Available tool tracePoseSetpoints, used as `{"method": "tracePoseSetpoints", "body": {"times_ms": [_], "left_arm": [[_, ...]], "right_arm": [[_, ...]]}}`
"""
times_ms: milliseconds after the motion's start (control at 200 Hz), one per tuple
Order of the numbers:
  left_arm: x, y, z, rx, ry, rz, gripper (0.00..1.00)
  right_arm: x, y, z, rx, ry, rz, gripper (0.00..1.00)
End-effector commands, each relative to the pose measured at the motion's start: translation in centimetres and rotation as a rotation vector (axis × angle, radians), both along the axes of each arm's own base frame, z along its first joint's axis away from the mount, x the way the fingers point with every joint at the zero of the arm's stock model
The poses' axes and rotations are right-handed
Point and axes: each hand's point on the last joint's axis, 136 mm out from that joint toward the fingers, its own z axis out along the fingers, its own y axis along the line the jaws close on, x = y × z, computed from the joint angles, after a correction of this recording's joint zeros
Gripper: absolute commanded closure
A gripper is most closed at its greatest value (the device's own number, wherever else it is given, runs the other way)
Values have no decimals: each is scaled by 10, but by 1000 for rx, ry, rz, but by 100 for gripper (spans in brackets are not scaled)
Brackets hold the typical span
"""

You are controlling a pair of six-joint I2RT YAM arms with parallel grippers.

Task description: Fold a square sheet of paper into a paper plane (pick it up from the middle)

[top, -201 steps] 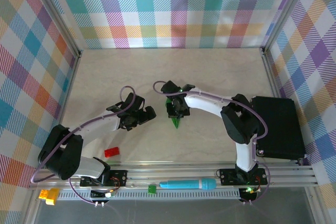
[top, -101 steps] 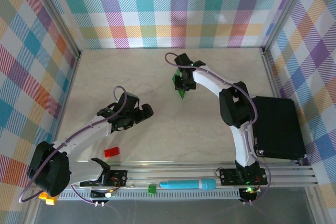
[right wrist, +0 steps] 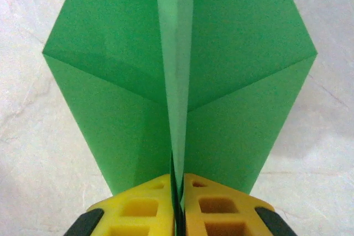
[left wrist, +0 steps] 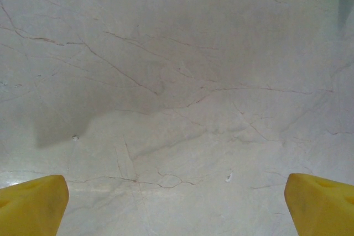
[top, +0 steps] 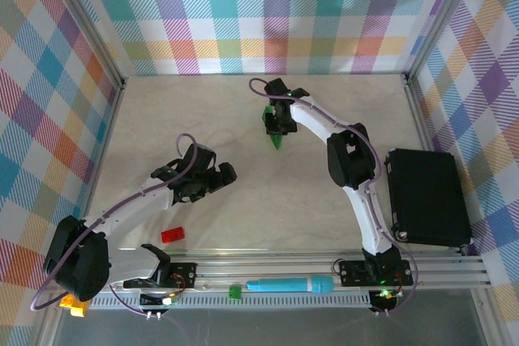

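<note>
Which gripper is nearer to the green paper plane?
Right. The right gripper is shut on the paper plane; the left gripper hangs open over the table, well apart.

Bright-green paper plane (right wrist: pixel 182 81), yellow-tipped right pincer (right wrist: pixel 177 194), veined beige table (left wrist: pixel 177 81), pastel plaid walls (top: pixel 268 6)

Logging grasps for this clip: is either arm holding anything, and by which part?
The right fingers are shut on the paper plane, pinching its centre ridge. The left fingers are open, holding nothing.
</note>
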Motion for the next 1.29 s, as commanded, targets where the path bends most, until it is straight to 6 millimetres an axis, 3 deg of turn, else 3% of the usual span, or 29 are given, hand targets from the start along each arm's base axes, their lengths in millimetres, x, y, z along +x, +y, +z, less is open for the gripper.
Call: {"method": "tracePoseSetpoints", "body": {"times_ms": [0, 530, 1290], "left_arm": [[2, 0, -2, 2, 15, -2, 0], [0, -1, -11, 3, 32, -6, 0], [-4, 3, -14, 1, 33, 7, 0]], "right_arm": [[-2, -5, -7, -20, 37, 11, 88], [-9, -9, -26, -53, 74, 42, 74], [-13, -30, -58, -176, 80, -114, 65]]}}
